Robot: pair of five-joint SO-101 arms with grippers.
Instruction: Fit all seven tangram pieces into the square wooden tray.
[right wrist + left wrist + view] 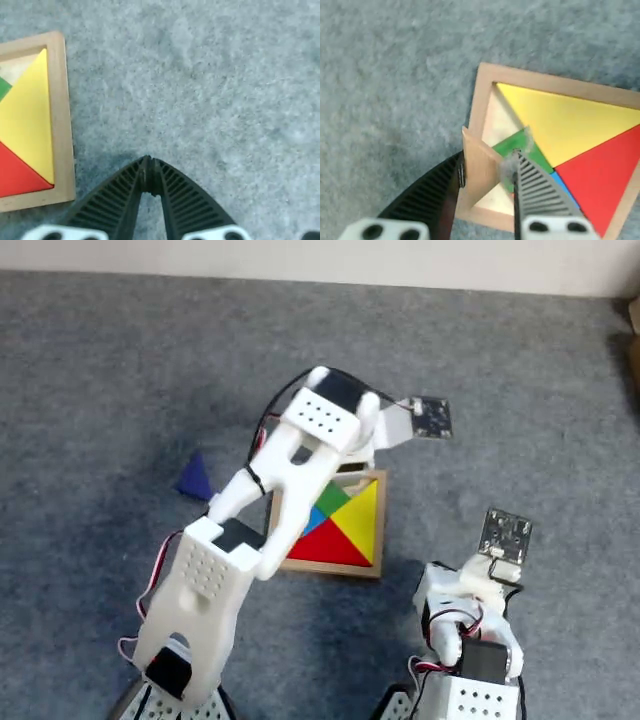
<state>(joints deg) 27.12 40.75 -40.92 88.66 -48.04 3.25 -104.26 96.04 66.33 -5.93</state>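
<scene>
Grey carpet (100,390) covers the table, and the square wooden tray (540,83) lies on it between the two arms, its sides turned slightly askew to the table edge in the high view. Inside, a large yellow triangle (565,125) has its long edge along the rim on the right arm's side, and a large red triangle (607,172) has its long edge along the rim nearest the arms' bases. Their points meet near the tray's middle. A green piece (522,145) and a thin strip of a blue piece (565,187) lie against them, and bare wood shows on the tray floor on either side of the green one. The left gripper (487,167) hangs over that unfilled corner, grasping a pale wooden triangle (477,160) that is tilted up on edge. The triangle's long edge runs along the tray's rim against the black finger (437,192), and its point faces the green piece, which the grey finger (540,192) overlaps. In the high view the left arm (290,480) crosses over the tray's left half. A dark blue triangle (195,478) lies flat on the carpet to the left of the tray and apart from it, its tip pointing away from the arms. The right gripper (150,172) is over bare carpet beside the tray's right rim, not touching it, its fingers clenched together on nothing.
</scene>
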